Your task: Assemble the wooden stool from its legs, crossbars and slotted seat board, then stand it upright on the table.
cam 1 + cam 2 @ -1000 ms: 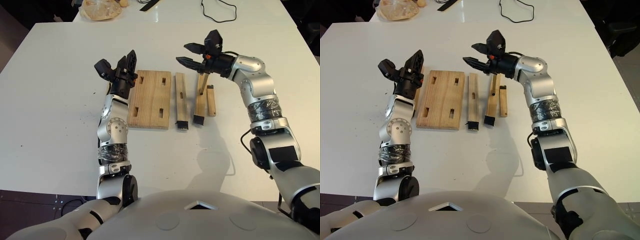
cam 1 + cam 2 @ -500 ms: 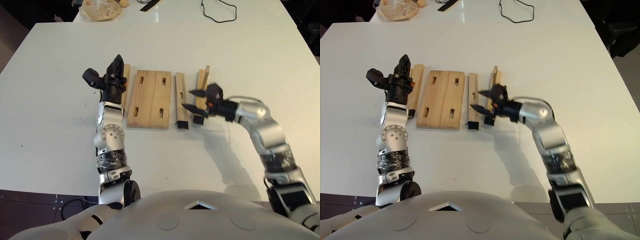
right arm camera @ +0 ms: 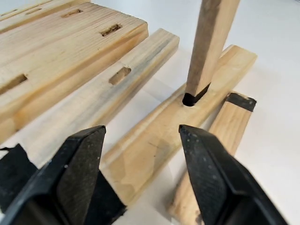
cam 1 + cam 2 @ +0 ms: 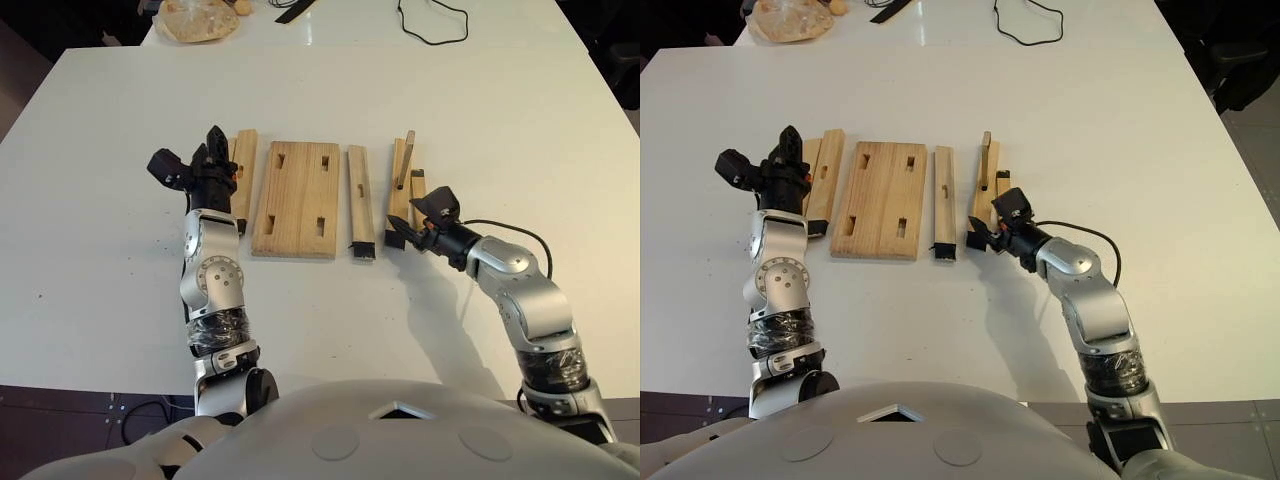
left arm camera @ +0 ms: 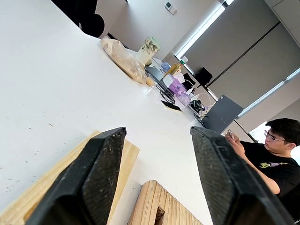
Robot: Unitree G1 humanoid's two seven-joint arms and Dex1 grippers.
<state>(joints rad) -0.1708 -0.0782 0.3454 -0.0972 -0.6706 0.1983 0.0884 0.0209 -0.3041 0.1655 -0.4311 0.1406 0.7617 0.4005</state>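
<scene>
The slotted seat board (image 4: pixel 295 198) lies flat mid-table. One leg (image 4: pixel 243 168) lies along its left side, and my open left gripper (image 4: pixel 217 146) hovers just left of it; the left wrist view has the fingers (image 5: pixel 98 173) spread over that leg (image 5: pixel 56 197). To the right of the board lie another leg (image 4: pixel 360 200) and a third leg (image 4: pixel 399 200) with a crossbar (image 4: pixel 405 160) standing tilted in its slot. A short crossbar (image 4: pixel 418 186) lies beside it. My right gripper (image 4: pixel 402 232) is open at that leg's black-capped near end, holding nothing (image 3: pixel 140 178).
A filled plastic bag (image 4: pixel 200 18) and a black cable (image 4: pixel 432 22) lie on the table behind. White tabletop (image 4: pixel 520 130) stretches wide to the right and left of the parts. The near edge runs just below my elbows.
My right arm has drawn back from the far ends of the legs to their near ends. The left gripper has shifted left off the board's edge, uncovering the leg beside it.
</scene>
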